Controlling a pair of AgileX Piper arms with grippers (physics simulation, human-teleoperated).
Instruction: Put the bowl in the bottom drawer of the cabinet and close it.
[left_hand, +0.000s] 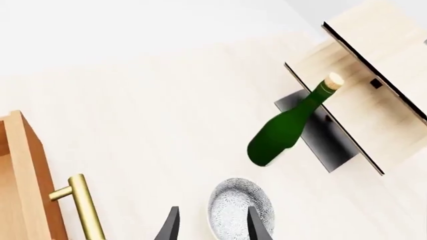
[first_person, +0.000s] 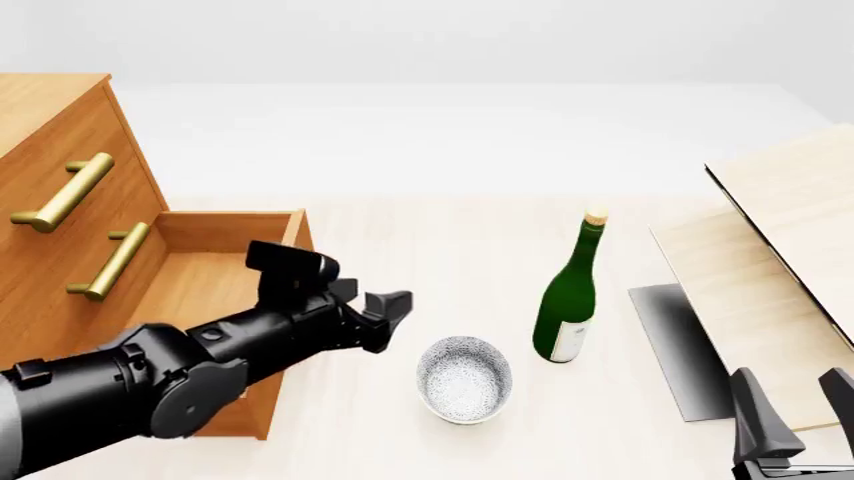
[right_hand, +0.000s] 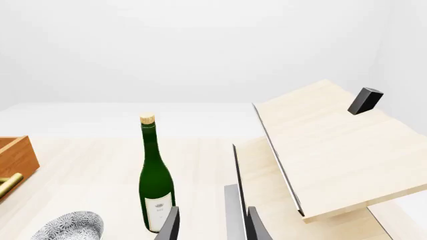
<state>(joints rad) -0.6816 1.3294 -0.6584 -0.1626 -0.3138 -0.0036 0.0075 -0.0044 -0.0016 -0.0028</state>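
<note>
The speckled grey-white bowl (first_person: 463, 378) sits upright on the table, just right of the pulled-out bottom drawer (first_person: 200, 285) of the orange-brown cabinet (first_person: 60, 130). My left gripper (first_person: 387, 318) hovers open just left of and above the bowl, reaching over the drawer's front corner. In the left wrist view the bowl (left_hand: 237, 207) lies partly between the spread fingers of the left gripper (left_hand: 212, 227), beside the drawer's brass handle (left_hand: 83, 205). My right gripper (first_person: 794, 405) is open and empty at the near right. The right wrist view shows the bowl (right_hand: 70, 226) far off to one side.
A green bottle (first_person: 567, 300) stands upright right of the bowl, also in view as the bottle (left_hand: 283, 130) and the bottle (right_hand: 155, 185). Pale wooden boards (first_person: 774, 250) and a dark grey plate (first_person: 681, 345) fill the right side. The two upper drawers are shut.
</note>
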